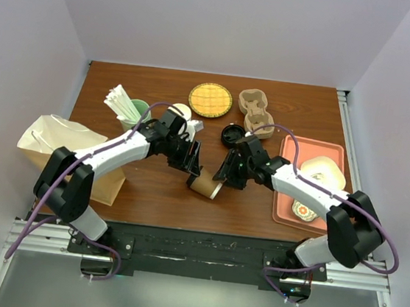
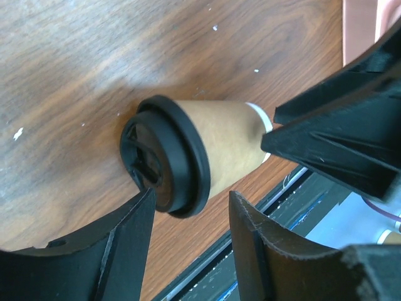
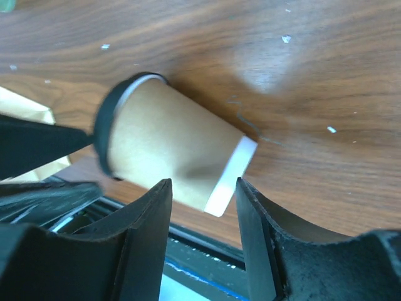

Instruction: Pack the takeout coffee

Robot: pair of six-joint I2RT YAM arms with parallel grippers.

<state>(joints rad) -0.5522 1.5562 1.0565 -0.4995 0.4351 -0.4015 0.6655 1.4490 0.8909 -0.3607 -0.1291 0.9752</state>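
Takeout coffee point(image 1: 205, 185) is down on its side on the table point(image 1: 156, 192), near the front edge, between your two grippers. Its black lid point(image 2: 166, 157) points at the left arm and its base points at the right. The lid is on, and I can see no spill.

Left gripper point(image 2: 191, 200): fingers spread, straddling the lid end. One finger looks to brush the rim and a gap shows at the other, so no pinch.

Right gripper point(image 3: 203, 185): fingers flank the base end, either side of the white bottom band. You can't tell from here whether they press the paper or only bracket it.

My read: you have it boxed in from both ends so it can't roll, and one side is meant to take it. It lies flat because nothing holds it upright.

Paper bag point(image 1: 65, 149) sits at the left edge, partly under the left arm. It's likely the destination, so a left-hand carry makes sense. The coffee is well apart from the bag, so it's not packed yet.

Farther back are the pale green cup of white sticks point(image 1: 132, 108), the loose black lid point(image 1: 231, 134) and the pulp carrier point(image 1: 256, 111), none touching the coffee. Pink tray point(image 1: 286, 200) is at the right.

Risks: the paper wall probably dents if you squeeze mid-body, and a grab at the lid could pop it off.
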